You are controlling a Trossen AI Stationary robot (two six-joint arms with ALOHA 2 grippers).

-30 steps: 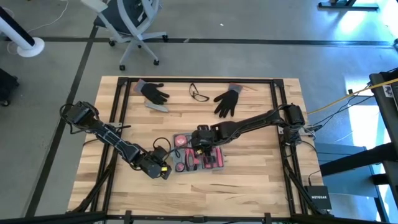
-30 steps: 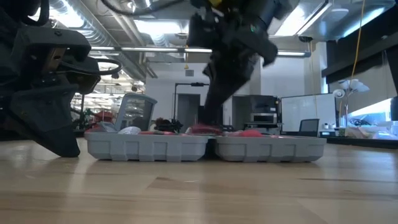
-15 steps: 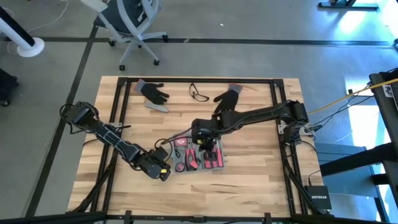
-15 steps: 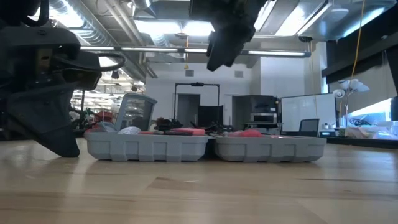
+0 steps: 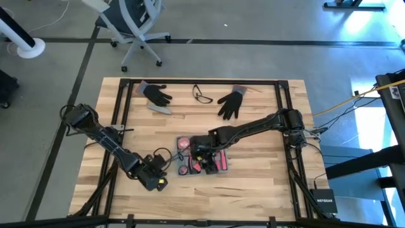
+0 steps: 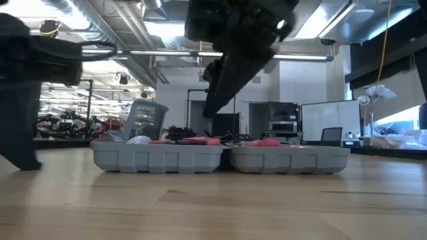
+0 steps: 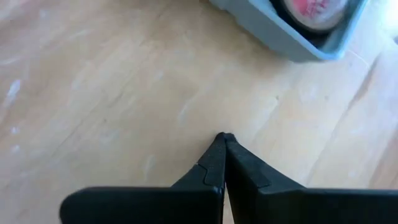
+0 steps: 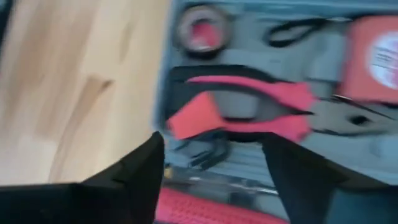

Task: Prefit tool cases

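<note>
The tabletop (image 5: 266,183) is showing pale wooden planks framed by black rails, and it is standing on a grey concrete floor (image 5: 266,57) crossed by dark tape lines. An office chair (image 5: 136,25) is sitting on that floor beyond the far edge. The case (image 5: 204,159) is lying open and flat near the middle of the tabletop, toward the near edge, with red and black tools resting in its recesses; in the low view its two grey halves (image 6: 220,159) are sitting side by side on the wood. The right tool (image 5: 197,152) is hanging over the case's left half, its fingers (image 8: 134,171) spread apart above the red pliers (image 8: 249,112) and holding nothing. The left tool (image 5: 157,182) is sitting low over bare wood just beside the case's left end, its fingers (image 7: 217,168) pressed together and empty. Two black gloves (image 5: 155,94) (image 5: 230,101) and a pair of glasses (image 5: 202,96) are lying near the far edge, well apart from the case, with a small grey bar (image 5: 161,108) just beside the left glove. The low view is looking into a large workshop with ceiling ducts, strip lights (image 6: 180,28) and monitors (image 6: 283,127) behind.
</note>
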